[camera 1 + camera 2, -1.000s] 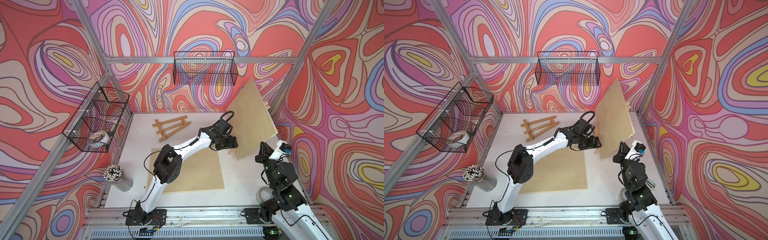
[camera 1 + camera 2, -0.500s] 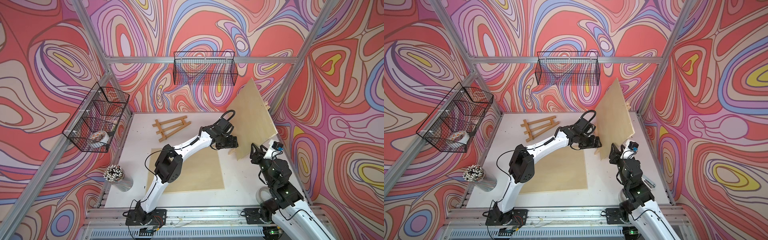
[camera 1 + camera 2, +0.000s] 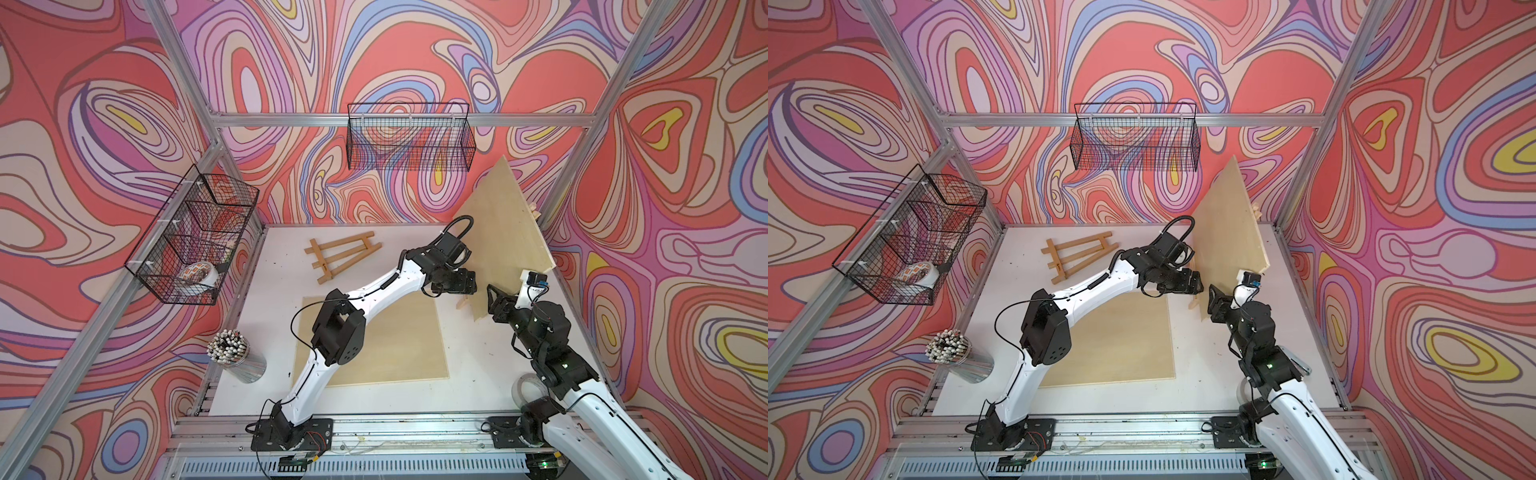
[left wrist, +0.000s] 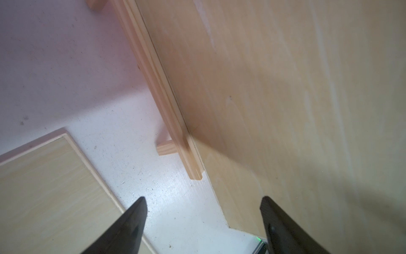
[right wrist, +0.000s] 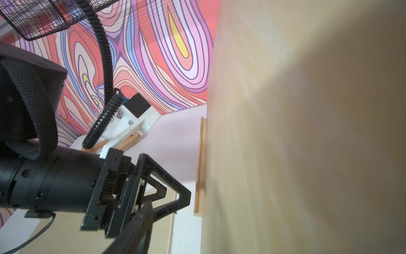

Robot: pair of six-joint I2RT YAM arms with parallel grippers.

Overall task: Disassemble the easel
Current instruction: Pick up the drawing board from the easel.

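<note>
Both top views — board (image 3: 503, 232) leans tilted on easel (image 3: 461, 305) in back right corner. Left gripper (image 3: 466, 286) and right gripper (image 3: 497, 297) near board's lower edge.
Left wrist: fingers (image 4: 131, 222) wide, nothing between, easel's ledge (image 4: 167, 105) ahead.
Right wrist — one finger (image 5: 140, 222) seen, clear of board's face: spread, empty.

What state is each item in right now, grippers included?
Left gripper: open, holding nothing.
Right gripper: open, beside the upright board's lower corner.
Upright board: standing on the easel ledge.
Small easel: lying flat.
Flat board: lying on the table.
Pencil cup: upright.
</note>
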